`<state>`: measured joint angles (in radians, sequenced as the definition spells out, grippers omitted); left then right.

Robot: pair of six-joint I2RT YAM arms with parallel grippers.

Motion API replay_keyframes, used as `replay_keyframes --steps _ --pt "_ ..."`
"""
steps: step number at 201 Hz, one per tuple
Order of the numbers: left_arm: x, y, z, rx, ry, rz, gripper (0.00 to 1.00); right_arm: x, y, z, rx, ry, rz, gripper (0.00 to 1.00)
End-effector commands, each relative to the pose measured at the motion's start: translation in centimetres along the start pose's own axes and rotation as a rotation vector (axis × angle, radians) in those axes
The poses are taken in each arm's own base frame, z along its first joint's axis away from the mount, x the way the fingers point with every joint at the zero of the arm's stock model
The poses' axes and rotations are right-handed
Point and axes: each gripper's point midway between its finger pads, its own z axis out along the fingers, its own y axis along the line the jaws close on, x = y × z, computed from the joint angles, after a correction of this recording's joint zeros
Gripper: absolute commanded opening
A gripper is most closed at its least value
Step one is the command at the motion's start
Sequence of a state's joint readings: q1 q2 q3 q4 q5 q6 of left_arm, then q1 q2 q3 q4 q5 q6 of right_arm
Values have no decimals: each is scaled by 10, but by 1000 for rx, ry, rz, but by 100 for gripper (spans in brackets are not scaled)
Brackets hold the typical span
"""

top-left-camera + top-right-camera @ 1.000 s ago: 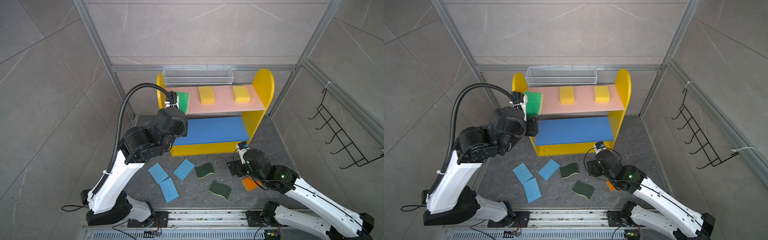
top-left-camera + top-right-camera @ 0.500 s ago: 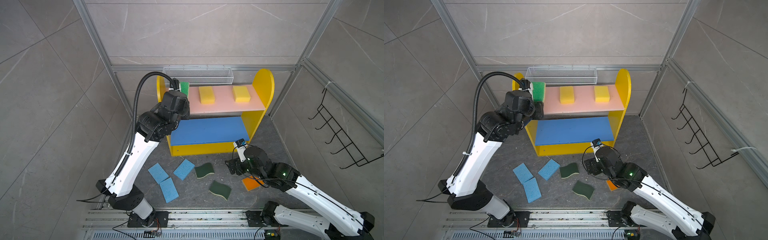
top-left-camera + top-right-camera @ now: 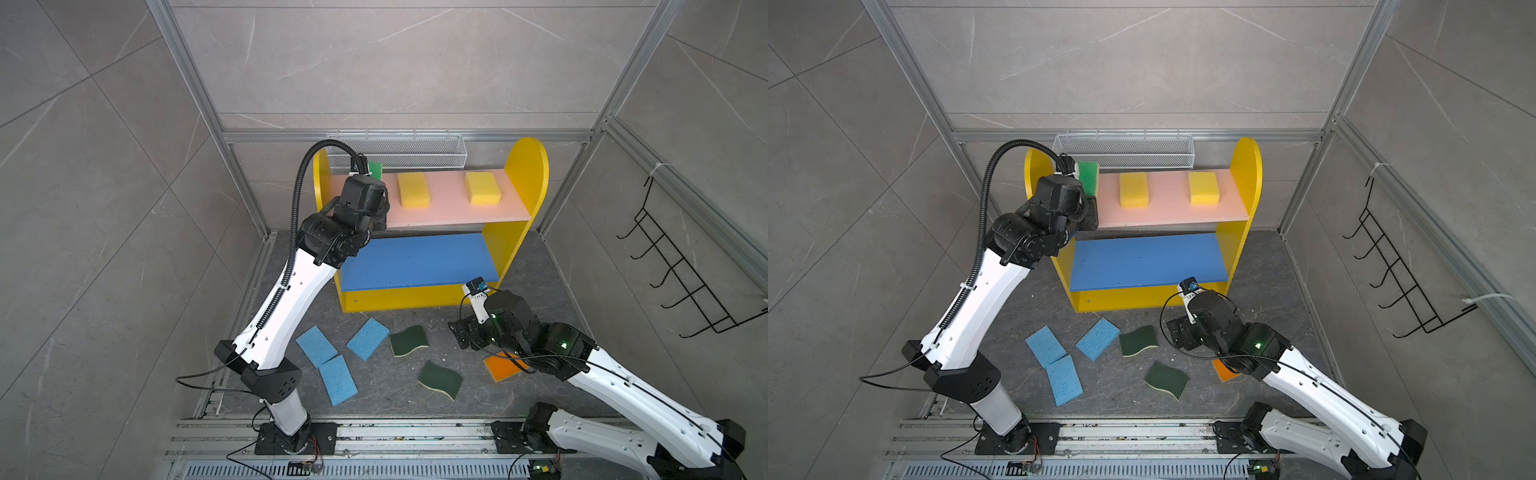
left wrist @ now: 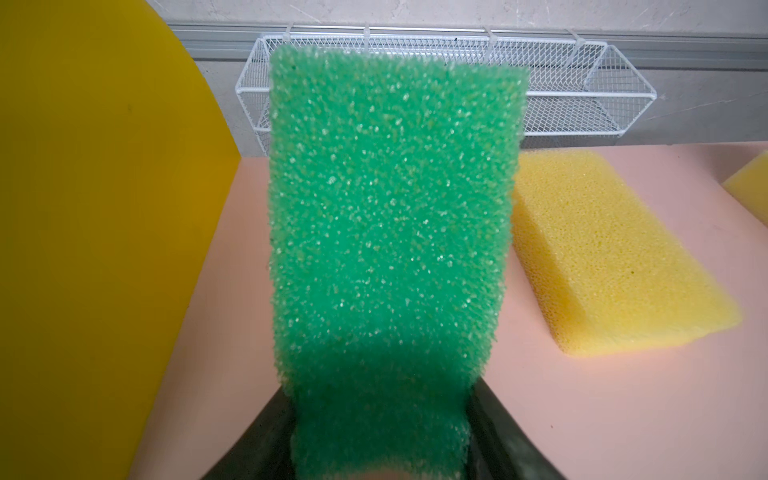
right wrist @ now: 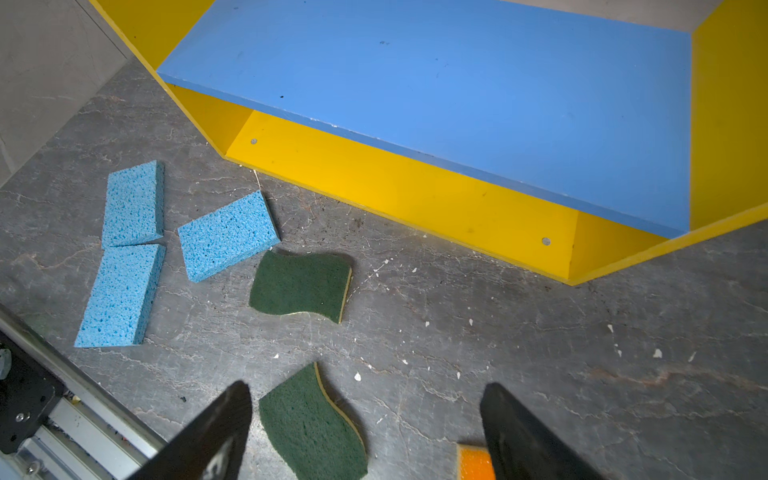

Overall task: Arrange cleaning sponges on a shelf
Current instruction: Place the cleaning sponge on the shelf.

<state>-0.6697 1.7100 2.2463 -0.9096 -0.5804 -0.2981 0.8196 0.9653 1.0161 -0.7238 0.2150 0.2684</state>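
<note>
Shelf (image 3: 528, 174) in yellow wood stands at the back, two thick yellow foam sponges (image 3: 412, 190) on its pink upper board (image 3: 449, 210); left gripper (image 4: 380, 424) has a bright-green scrubby sponge (image 4: 390, 208) clamped over that board's left end; right gripper (image 5: 365, 419) hangs spread and empty above thin blue sponges (image 5: 226, 235), dark-green wavy sponges (image 5: 301, 286) and an orange sponge (image 5: 471, 463) on the floor.

I see two block sponges (image 3: 412, 189) side by side on the shelf's (image 3: 525, 174) upper board (image 3: 449, 212), three thin sponges (image 3: 368, 338) on the near-left floor (image 3: 540, 266), two wavy sponges (image 3: 409, 340) right of them.
</note>
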Motion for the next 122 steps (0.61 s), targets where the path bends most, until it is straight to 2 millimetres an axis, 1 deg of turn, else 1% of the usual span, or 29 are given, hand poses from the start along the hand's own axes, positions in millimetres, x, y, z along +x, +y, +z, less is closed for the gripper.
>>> replay_keyframes --steps 1,45,97,122 --pt "-24 8 -2 -36 -78 -19 55 -13 4 -5 -18 -25 -13 89" --pt "-17 10 11 -69 -60 -11 55 -16 5 -5 -22 -27 -17 89" --pt "-14 15 18 -98 -49 -14 56 -16 6 -4 -22 -23 -16 89" --pt "-7 19 22 -116 -25 -8 57 -17 6 -4 -23 -25 -14 89"
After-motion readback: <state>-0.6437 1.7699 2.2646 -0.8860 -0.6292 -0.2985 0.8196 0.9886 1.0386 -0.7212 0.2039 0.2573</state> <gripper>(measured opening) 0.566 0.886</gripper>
